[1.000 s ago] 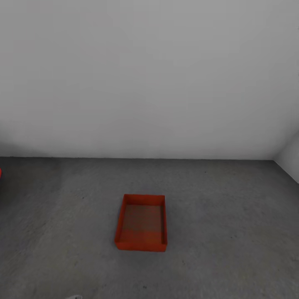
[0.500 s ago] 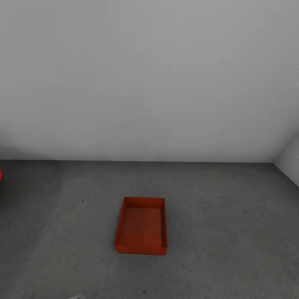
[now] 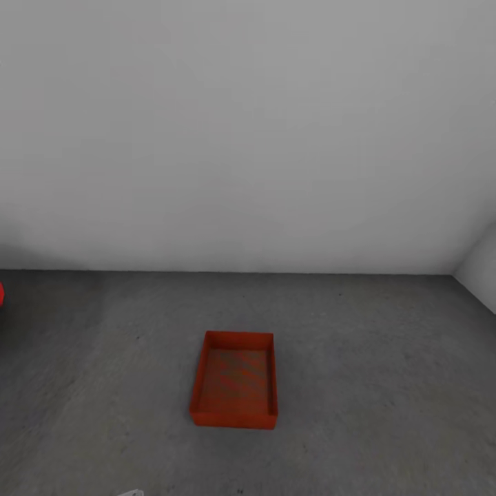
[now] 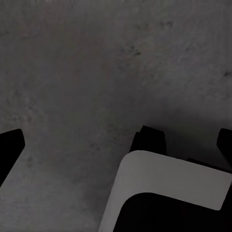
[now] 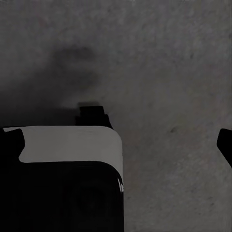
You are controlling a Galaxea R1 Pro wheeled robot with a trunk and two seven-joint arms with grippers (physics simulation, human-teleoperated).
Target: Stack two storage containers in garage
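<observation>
One orange-red storage container (image 3: 234,380) sits upright on the dark concrete garage floor (image 3: 386,358), in the lower middle of the head view, with nothing inside it. In the left wrist view, my left gripper (image 4: 118,142) hangs open over bare concrete, its dark fingertips (image 4: 10,145) at the two sides of the picture. In the right wrist view, my right gripper (image 5: 118,144) is likewise open above the floor, holding nothing. Neither wrist view has the container in it.
A plain white-grey wall (image 3: 248,138) runs behind the container and meets a side wall (image 3: 482,269) at the far right. A sliver of something red (image 3: 1,293) shows at the left edge. White and black parts of my base (image 4: 164,193) lie under the grippers.
The whole head picture has slid down a little, so the camera moved. The container stays where it was on the floor.
</observation>
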